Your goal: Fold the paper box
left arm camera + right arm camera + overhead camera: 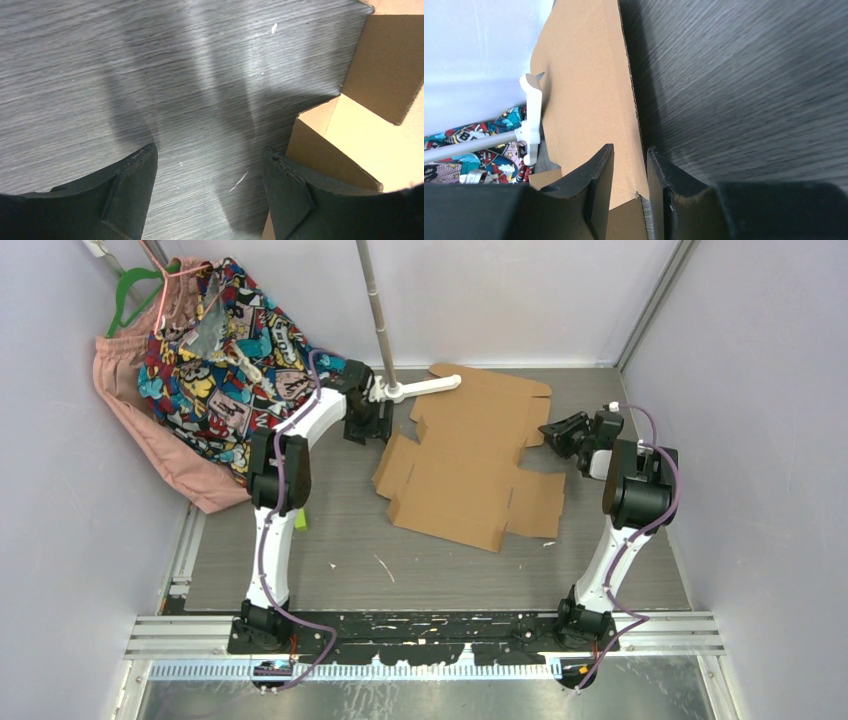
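The paper box (470,455) is a brown corrugated die-cut sheet lying unfolded and flat on the table's middle. My left gripper (365,425) hovers low at its left edge. In the left wrist view this gripper (210,160) is open over bare table, and a cardboard flap (380,115) lies just outside the right finger. My right gripper (553,435) is at the sheet's right side. In the right wrist view its fingers (630,149) stand a narrow gap apart, astride the edge of a flap (584,85), with space still showing around the cardboard.
A white bracket (420,388) on a metal pole (375,310) reaches over the sheet's far left corner. A comic-print garment (225,350) and a pink one (150,430) hang at far left. Pale walls enclose the wood-grain table (420,570).
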Robot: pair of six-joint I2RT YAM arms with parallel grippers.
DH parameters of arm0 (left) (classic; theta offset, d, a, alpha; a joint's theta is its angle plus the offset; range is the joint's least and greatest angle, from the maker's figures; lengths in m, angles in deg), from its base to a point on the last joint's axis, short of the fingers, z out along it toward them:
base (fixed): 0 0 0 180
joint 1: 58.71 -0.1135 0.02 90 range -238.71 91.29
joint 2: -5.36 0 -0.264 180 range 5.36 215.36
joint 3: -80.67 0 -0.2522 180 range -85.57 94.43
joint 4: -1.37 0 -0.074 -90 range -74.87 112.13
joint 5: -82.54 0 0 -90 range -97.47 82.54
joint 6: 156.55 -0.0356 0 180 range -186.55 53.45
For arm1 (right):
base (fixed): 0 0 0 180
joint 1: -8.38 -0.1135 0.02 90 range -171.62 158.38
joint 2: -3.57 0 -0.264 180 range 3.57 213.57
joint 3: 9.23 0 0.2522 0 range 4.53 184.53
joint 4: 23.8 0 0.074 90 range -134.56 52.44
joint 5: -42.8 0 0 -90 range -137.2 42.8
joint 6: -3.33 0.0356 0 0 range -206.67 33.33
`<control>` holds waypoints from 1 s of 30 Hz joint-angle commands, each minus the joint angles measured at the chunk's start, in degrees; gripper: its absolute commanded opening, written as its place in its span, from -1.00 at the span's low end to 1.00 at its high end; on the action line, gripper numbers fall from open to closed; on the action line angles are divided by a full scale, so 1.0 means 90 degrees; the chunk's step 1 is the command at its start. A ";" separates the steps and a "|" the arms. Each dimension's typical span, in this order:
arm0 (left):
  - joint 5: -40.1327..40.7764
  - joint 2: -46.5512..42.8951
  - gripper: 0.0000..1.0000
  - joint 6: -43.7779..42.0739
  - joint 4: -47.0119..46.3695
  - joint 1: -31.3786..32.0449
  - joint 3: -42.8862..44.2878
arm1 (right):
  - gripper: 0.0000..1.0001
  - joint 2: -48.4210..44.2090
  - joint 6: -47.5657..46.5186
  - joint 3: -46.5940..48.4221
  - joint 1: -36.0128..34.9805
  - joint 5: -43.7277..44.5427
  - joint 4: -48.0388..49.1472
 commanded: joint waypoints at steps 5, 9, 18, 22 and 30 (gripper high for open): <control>-0.0215 0.0113 0.51 -0.0096 0.0054 0.0178 0.0322 | -0.35 -0.0428 -0.0119 0.0129 -0.0171 -0.0355 0.0457; -0.0214 0.0141 0.51 -0.0125 0.0061 0.0233 0.0337 | -0.35 -0.0584 -0.0622 0.0207 -0.0369 -0.0214 0.0040; -0.0238 0.0173 0.51 -0.0135 0.0054 0.0306 0.0327 | -0.57 -0.0859 -0.1627 0.0516 -0.0860 0.0352 -0.1050; -0.0254 0.0192 0.51 -0.0154 0.0070 0.0349 0.0359 | -0.97 -0.0910 -0.1713 0.0613 -0.0860 0.0436 -0.1357; -0.0393 0.0222 0.52 -0.0150 0.0169 0.0418 0.0557 | -0.98 -0.1510 -0.2216 0.0732 -0.0848 0.1781 -0.3104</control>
